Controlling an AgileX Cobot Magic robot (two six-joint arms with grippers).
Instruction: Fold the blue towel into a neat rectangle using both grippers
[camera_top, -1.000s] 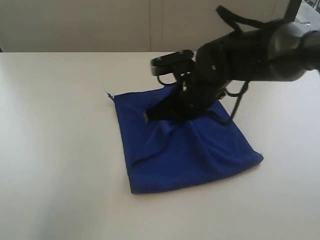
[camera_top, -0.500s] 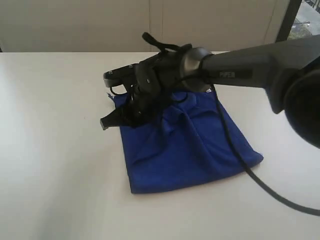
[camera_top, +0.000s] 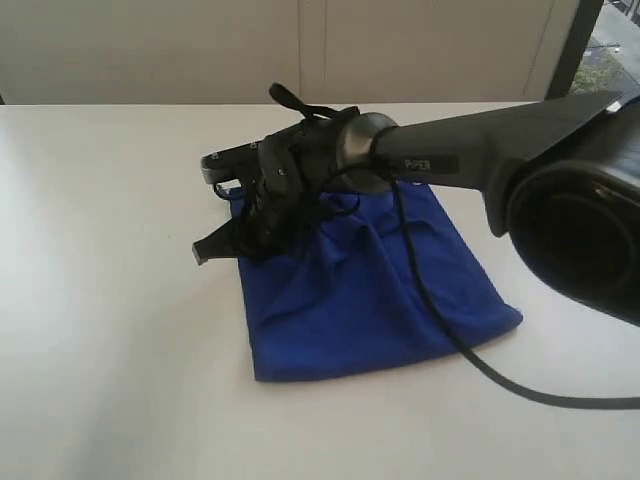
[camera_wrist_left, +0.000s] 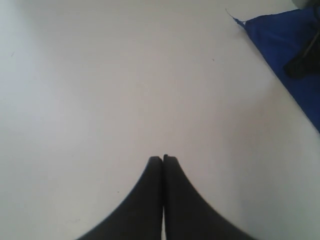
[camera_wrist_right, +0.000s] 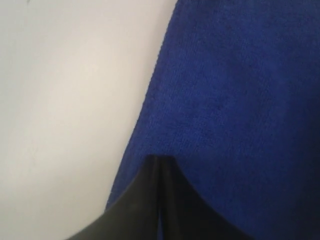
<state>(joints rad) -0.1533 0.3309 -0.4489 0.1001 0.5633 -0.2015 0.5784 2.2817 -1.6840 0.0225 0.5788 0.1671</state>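
The blue towel (camera_top: 370, 290) is laid on the white table (camera_top: 100, 330), approx. in the middle. It is seen to be lumpy, w/ soft bumps & creases across the top. A tidy shape is not yet made.

The right gripper (camera_top: 203, 250) is reached across to the towel's left edge, near the far corner. Its fingers (camera_wrist_right: 140, 200) are pinched tight together. No cloth is seen between them, so nothing is held. In the right wrist view the tips are set just over the line where blue meets table.

The left gripper (camera_wrist_left: 163, 159) is held over bare table, well apart from the towel. Its fingers are squeezed closed too, w/ nothing in them.

What could go wrong, prob.:
- If the towel is poked w/ closed fingers, it could be pushed & bunched up more, not picked up.
- A black cable (camera_top: 432, 300) is hung across the towel. If it touches (can't be told), the cloth could be dragged when the arm is moved.
- If one side only is lifted, b/c the other gripper is far off, a crooked fold could be made.
- Bumps could be folded in & trapped.
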